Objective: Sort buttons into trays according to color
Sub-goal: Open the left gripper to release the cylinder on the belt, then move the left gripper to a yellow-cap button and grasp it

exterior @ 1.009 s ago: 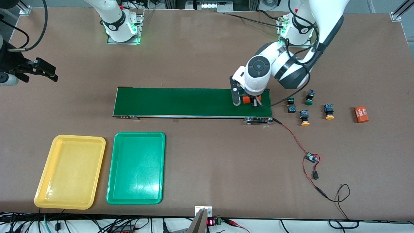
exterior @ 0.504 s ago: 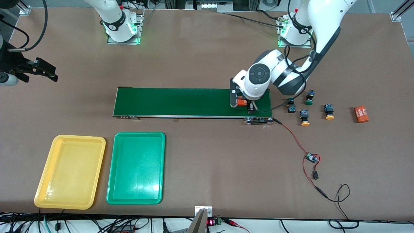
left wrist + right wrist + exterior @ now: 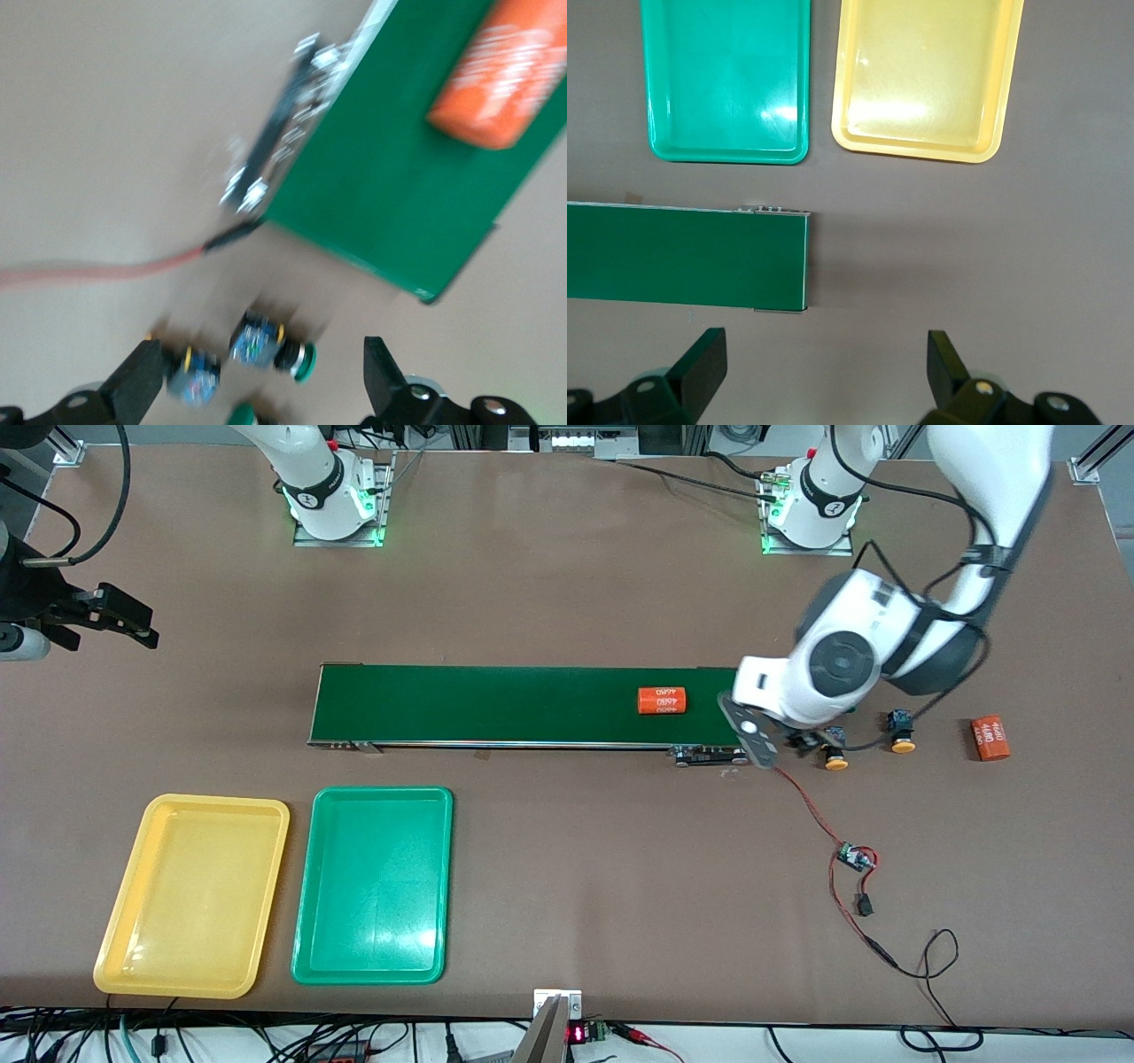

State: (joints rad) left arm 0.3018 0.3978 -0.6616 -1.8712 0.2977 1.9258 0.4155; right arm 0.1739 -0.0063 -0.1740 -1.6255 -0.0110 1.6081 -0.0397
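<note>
At the right arm's end of the table, the right gripper (image 3: 144, 634) waits in the air with its fingers apart and nothing in them. Next come two trays, lying side by side and both bare: one yellow tray (image 3: 124, 921) and one green tray (image 3: 306, 921), the green one toward the left arm's end. One long belt (image 3: 496, 704) lies farther from the front camera than the trays. On it, toward the left arm's end, one orange cylinder (image 3: 663, 701) lies on its side.

Just off that end of the belt, my left gripper (image 3: 784, 746) hangs low over the buttons with its fingers spread wide and holding nothing. In the left wrist view, a green-capped button (image 3: 270, 347) lies on its side almost straight below the gap. Its long axis runs roughly along the line from one finger to the other. As I judge it, the wrist needs a turn before I close on the button. The left arm is far nearer than the right, so the pick is its job.

I count four buttons. Two green caps show in the wrist view, one of them cut off at the edge, and I can't tell which blurred body it belongs to. The front view shows yellow-capped button one (image 3: 834, 760) and yellow-capped button two (image 3: 902, 742). A second orange cylinder (image 3: 988, 737) lies on the table toward the left arm's end.
</note>
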